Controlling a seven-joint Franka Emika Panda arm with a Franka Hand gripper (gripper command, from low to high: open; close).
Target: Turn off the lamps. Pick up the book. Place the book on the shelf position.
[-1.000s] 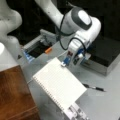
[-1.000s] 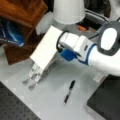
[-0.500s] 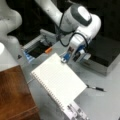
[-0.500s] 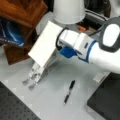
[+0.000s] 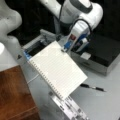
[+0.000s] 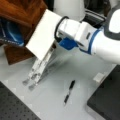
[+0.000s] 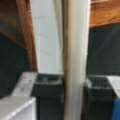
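Above the grey worktop (image 5: 105, 105) — end effector (image 5: 65, 47) pinching the book (image 5: 56, 71) by one edge, held tilted in mid-air beside the shelf position (image 5: 13, 97) — pen (image 6: 69, 92) below.

The book (image 5: 57, 71) in the gripper (image 5: 65, 49) was white with fine lines. The gripper was white and blue. Beyond it the shelf (image 5: 13, 96) was reddish-brown; below lay a black pen (image 6: 69, 92) on the grey table (image 6: 75, 110).
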